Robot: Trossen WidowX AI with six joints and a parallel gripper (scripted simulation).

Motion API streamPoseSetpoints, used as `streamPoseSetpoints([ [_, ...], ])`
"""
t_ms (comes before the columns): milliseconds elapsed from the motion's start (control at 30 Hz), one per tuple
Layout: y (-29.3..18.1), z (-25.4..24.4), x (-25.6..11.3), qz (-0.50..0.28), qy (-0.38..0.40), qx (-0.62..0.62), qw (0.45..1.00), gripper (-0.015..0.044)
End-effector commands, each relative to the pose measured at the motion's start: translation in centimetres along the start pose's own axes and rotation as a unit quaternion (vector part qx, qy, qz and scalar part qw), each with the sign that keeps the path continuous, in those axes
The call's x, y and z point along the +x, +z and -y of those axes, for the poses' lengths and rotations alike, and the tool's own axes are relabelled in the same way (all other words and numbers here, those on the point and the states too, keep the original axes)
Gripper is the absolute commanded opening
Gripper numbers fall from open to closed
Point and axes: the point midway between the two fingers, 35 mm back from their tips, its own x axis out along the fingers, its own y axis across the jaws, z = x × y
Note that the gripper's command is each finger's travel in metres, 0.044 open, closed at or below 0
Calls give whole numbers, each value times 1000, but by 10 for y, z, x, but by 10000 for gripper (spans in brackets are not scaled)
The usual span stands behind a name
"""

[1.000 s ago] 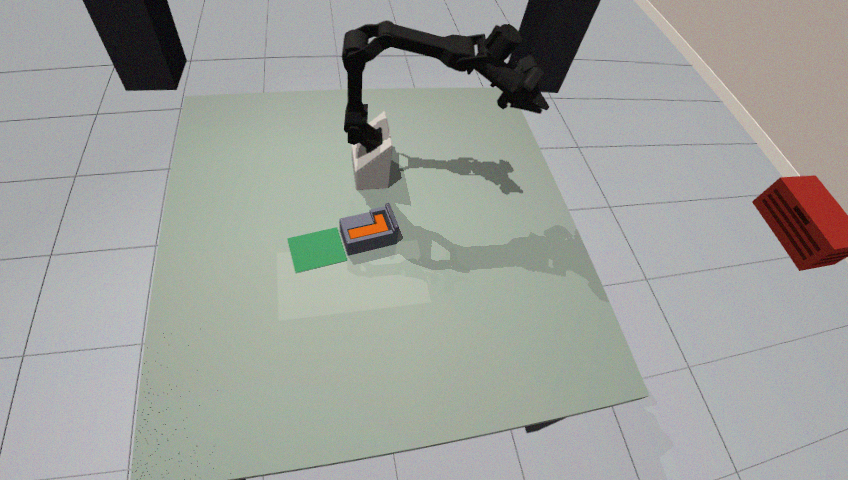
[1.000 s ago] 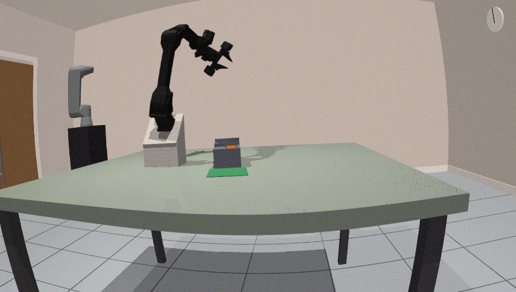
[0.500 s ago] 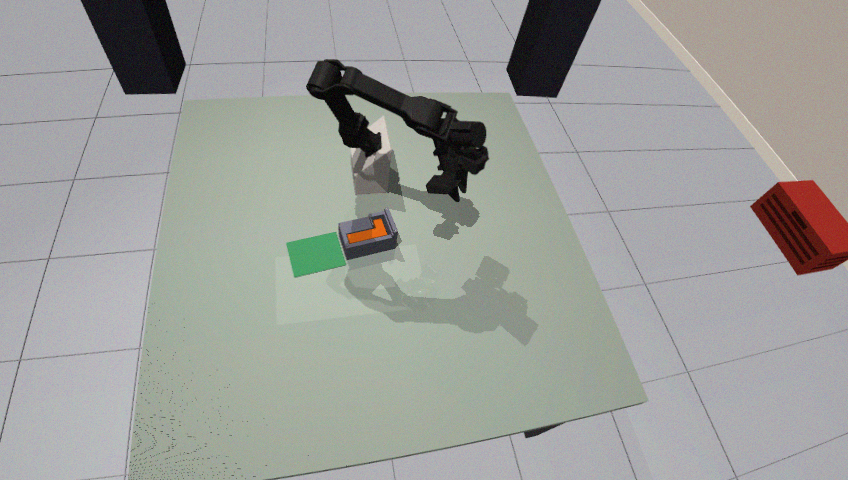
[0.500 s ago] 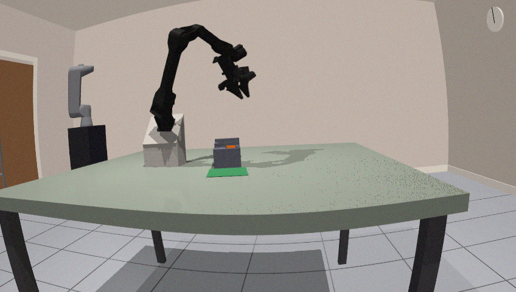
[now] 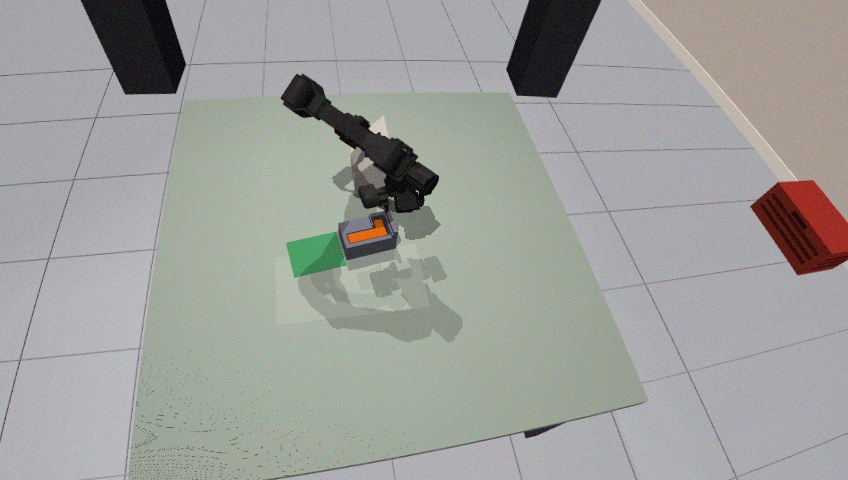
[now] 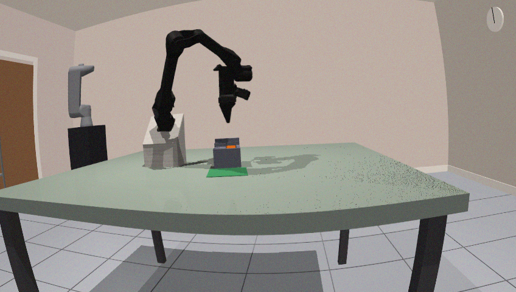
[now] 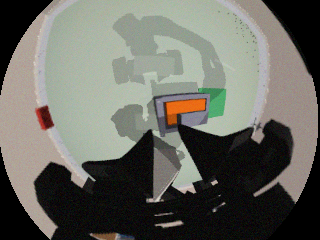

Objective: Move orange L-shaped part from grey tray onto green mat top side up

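Fingers of your gripper (image 5: 386,208) (image 6: 227,122) (image 7: 166,129) stand partly open, holding nothing, above the grey tray (image 5: 371,248) (image 6: 227,157) (image 7: 161,120). You have the orange part (image 5: 366,235) (image 6: 230,146) (image 7: 186,106) lying in its pocket.

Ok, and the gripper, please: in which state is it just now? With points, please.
Gripper (image 5: 386,208) (image 6: 227,121) (image 7: 164,130): open partway, a gap between its fingers, holding nothing, above the grey tray (image 5: 371,248) (image 6: 227,157) (image 7: 193,118).

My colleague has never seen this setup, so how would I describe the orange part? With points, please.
On the pale green table (image 5: 238,356) (image 6: 235,195), find the grey tray (image 5: 371,248) (image 6: 227,157) (image 7: 161,116) beside the green mat (image 5: 312,255) (image 6: 227,172) (image 7: 218,102). The part (image 5: 365,235) (image 6: 230,146) (image 7: 186,106) is the orange L in its pocket, the only orange thing there.
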Motion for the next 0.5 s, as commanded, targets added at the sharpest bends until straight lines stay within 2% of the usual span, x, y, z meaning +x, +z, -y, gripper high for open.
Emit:
streamPoseSetpoints([
  [0,-3,3,4,-5,-5,10,1000,180],
  [233,-4,5,72,-5,-7,10,1000,180],
  [467,-5,5,76,-5,-7,10,1000,180],
])
